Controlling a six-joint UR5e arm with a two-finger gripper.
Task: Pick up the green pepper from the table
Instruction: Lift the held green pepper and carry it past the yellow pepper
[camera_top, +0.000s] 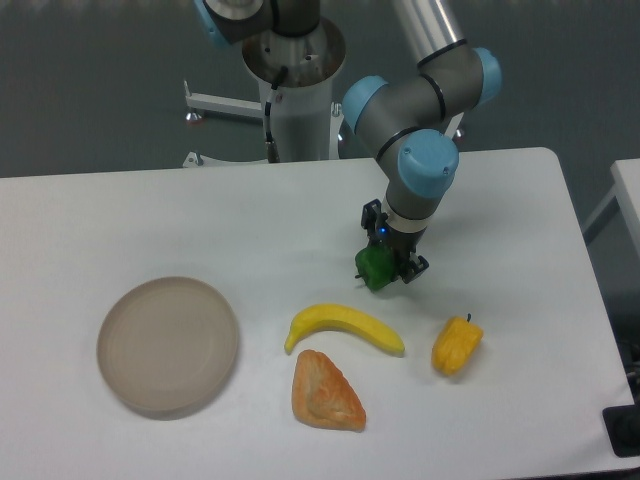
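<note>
The green pepper (377, 268) is a small glossy dark-green lump sitting between my gripper's fingers, just right of the middle of the white table (120, 210). My gripper (387, 267) points straight down and is shut on the pepper, with black fingers on either side of it. I cannot tell whether the pepper rests on the table or hangs just above it. Its top is hidden by the gripper.
A yellow banana (345, 327) lies just below the gripper. An orange pastry (325, 392) lies in front of the banana. A yellow-orange pepper (456, 345) sits to the right. A round beige plate (168, 346) stands at the left. The arm's base (296, 90) stands behind the table.
</note>
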